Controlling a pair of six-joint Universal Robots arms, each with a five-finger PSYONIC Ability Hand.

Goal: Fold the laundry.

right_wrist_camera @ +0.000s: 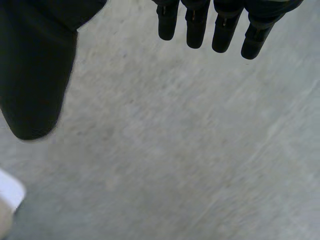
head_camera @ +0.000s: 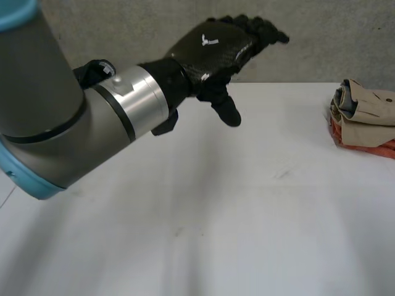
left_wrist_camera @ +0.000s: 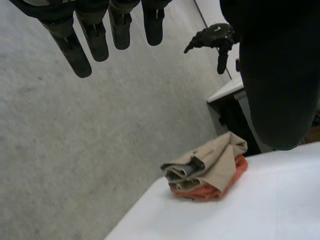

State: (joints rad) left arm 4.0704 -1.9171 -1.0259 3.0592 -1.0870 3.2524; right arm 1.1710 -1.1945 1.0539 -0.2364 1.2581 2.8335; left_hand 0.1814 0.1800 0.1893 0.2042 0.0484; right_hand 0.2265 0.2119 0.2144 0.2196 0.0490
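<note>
Fingers [left_wrist_camera: 80,50] of left hand [head_camera: 213,46] straight, slightly spread, holding nothing, raised over the far part of the white surface [head_camera: 216,216]. Right hand [right_wrist_camera: 35,75] equally relaxed, fingers straight and apart, empty, facing speckled grey concrete [right_wrist_camera: 175,150]. Surface smooth and matte, faintly scuffed. Folded laundry [head_camera: 364,120] lying at the far right edge: soft beige cloth stacked on orange, rumpled at the folds, well apart from left hand. Broad bare stretch between grey metal left arm [head_camera: 74,117] and that stack.
</note>
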